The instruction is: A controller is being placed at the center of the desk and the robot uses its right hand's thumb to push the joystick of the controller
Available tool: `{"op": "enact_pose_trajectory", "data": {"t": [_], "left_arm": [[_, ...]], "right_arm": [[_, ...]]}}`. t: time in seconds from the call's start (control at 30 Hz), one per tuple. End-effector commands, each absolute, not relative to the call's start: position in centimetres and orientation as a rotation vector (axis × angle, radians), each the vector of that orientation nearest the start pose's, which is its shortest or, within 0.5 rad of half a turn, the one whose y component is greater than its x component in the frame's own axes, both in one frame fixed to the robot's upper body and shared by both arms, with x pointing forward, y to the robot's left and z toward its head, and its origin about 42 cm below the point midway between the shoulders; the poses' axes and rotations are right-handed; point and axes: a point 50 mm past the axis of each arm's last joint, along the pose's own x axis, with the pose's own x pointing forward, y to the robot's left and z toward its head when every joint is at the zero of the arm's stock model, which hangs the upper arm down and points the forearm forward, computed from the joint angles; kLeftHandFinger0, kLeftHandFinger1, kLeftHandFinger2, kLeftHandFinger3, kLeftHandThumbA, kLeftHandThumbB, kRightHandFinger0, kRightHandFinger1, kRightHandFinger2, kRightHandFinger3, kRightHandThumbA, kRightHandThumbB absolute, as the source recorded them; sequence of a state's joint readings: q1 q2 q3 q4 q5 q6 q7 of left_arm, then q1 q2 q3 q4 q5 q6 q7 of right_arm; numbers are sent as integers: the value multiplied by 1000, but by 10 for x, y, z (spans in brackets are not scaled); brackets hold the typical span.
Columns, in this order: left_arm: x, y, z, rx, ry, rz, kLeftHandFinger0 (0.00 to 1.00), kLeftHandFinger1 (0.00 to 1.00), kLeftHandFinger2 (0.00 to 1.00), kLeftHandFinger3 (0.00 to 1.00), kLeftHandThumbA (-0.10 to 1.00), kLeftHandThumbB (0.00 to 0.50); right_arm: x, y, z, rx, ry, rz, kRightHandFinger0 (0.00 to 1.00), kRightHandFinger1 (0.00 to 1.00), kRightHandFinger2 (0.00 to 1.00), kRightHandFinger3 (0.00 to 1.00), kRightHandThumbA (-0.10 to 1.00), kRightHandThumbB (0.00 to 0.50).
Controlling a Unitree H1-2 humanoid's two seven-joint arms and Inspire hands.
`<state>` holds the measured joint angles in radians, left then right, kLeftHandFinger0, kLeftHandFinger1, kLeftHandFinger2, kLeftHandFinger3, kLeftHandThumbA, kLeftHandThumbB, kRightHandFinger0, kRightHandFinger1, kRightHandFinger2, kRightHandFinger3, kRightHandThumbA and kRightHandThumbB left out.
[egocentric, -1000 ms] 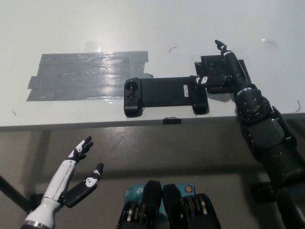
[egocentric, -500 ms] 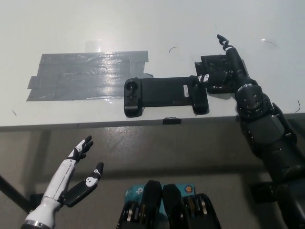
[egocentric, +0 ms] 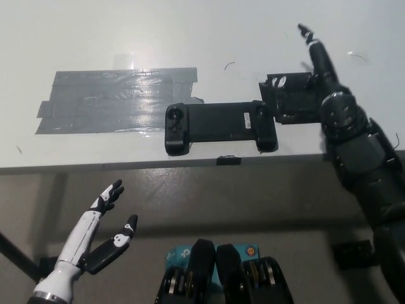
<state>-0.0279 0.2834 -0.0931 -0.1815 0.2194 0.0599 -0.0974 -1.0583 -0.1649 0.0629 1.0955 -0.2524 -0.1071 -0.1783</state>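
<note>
Right hand [egocentric: 329, 82] hovers right of controller [egocentric: 218, 125], fingers extended, holding nothing; judged post-push; next: farther up and away from controller; left hand [egocentric: 104, 237] idle, open, below desk [egocentric: 190, 31].

A long, flat black plastic controller [egocentric: 218, 126] lies on the white desk [egocentric: 190, 31] near its front edge, its length running left to right. Each end widens into a grip — the left one carries a round joystick [egocentric: 175, 116], the right one another [egocentric: 259, 111].

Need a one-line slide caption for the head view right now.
Black right hand raised beside the long black game controller on the white desk; white left hand open below the edge.
</note>
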Motion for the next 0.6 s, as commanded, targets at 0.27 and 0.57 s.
{"op": "enact_pose_trajectory", "data": {"t": [0.27,0.57], "left_arm": [[292,262,169,519,-184,-183,1000,1000,1000,1000,581,0],[298,262,172,527,-201,-186,1000,1000,1000,1000,578,4]], "right_arm": [[553,-190,380,-465,-499,-48,1000,1000,1000,1000,1000,352],[475,-176,392,-435,-725,43,1000,1000,1000,1000,1000,294]]}}
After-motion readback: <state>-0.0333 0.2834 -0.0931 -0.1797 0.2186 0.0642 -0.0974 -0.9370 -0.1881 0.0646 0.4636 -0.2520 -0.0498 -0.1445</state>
